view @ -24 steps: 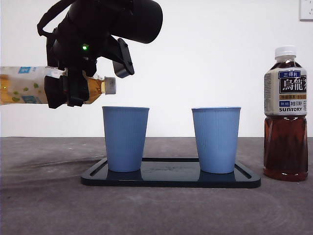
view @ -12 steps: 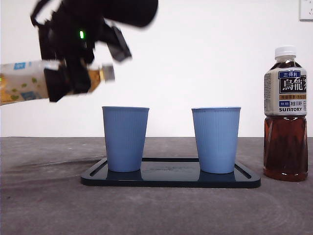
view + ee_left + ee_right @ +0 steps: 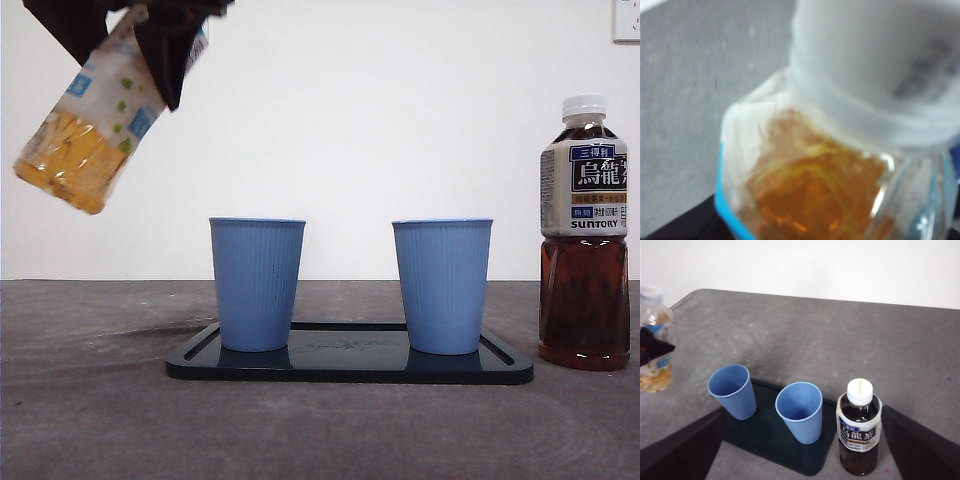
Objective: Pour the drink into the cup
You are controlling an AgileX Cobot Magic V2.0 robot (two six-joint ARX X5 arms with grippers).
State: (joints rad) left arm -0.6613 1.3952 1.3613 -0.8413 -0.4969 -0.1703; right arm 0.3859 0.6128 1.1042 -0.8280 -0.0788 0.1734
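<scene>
High at the upper left of the front view, the left tool (image 3: 150, 35) grips a tilted bottle (image 3: 100, 120) with its black jaws clamped around the upper body. The right tool (image 3: 800, 450) hangs well above the tabletop, jaws spread wide apart, holding nothing.

A lab-like test bench: bare grey table (image 3: 90, 420), plain white wall (image 3: 420, 120).

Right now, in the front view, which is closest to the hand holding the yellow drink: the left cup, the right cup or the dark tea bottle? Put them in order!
From the left hand, top left:
1. Left cup, left end of the tray.
2. Right cup, right end of the tray.
3. Dark tea bottle, on the table at far right.
</scene>
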